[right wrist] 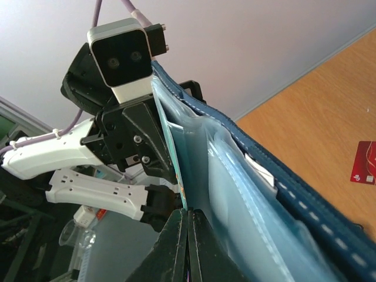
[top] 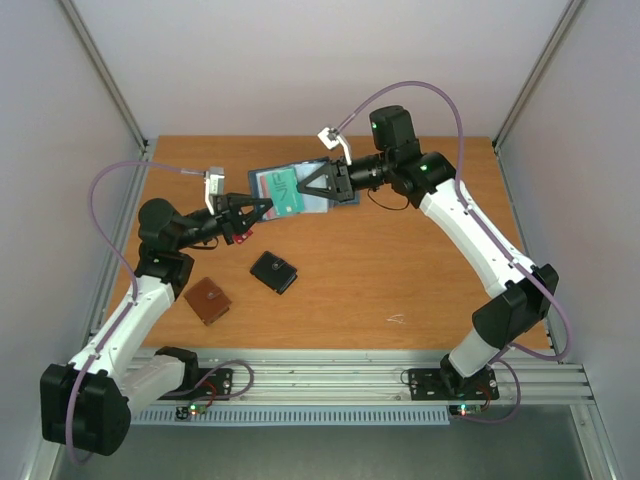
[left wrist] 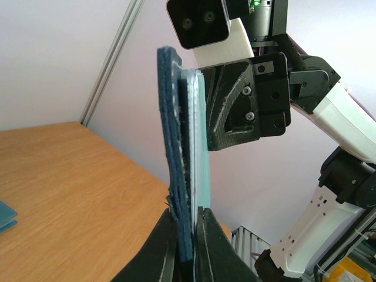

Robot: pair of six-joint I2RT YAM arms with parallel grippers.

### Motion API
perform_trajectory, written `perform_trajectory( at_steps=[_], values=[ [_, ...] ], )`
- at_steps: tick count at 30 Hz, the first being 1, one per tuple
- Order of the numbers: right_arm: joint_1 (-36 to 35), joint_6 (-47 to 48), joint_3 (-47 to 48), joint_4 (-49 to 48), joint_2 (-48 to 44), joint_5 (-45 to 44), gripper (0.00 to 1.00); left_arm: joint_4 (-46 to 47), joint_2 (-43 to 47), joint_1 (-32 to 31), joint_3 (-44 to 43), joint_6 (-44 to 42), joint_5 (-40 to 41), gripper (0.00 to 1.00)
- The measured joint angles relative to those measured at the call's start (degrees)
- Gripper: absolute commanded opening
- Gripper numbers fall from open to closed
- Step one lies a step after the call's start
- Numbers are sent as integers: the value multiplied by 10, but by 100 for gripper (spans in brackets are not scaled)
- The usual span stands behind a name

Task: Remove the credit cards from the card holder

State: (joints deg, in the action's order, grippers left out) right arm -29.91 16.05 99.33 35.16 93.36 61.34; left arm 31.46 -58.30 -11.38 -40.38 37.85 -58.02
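Left pincer is clamped on the holder, up above the desk. Right pincer pinches the teal card. Pull it straight out, slowly, while left holds tight.

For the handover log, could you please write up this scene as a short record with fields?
card holder: navy, lifted off the table, standing on edge between the two arms
left gripper: shut on the card holder's edge
right gripper: shut on what looks like the teal card's edge
teal card: partly in the card holder
red card: lying flat on the table, out of the holder
black card: not visible
other things: black wallet and brown wallet on the table
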Motion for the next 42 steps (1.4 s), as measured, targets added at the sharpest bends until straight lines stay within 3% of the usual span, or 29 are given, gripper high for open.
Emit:
perform_trajectory(
  at_steps=[1,4,14,19,27,33,42],
  values=[
    [-1,0,0,0,0,0,1,0,0,0,0,0,0,0],
    [-2,-1,0,-2,0,3,14,0,0,0,0,-2,2,0],
    [-7,-16,0,-19,7,8,23,-1,0,-2,0,-4,4,0],
    [-16,-13,0,-21,8,-2,7,-1,0,-2,1,-4,6,0],
    [-9,-7,-15,-25,7,-5,11,-3,2,-3,8,-3,14,0],
    [0,-6,-26,-16,6,-4,1,-3,2,-3,8,-2,21,0],
    [9,1,-32,-13,-11,-15,1,-9,3,-3,8,-1,35,0]
  ],
)
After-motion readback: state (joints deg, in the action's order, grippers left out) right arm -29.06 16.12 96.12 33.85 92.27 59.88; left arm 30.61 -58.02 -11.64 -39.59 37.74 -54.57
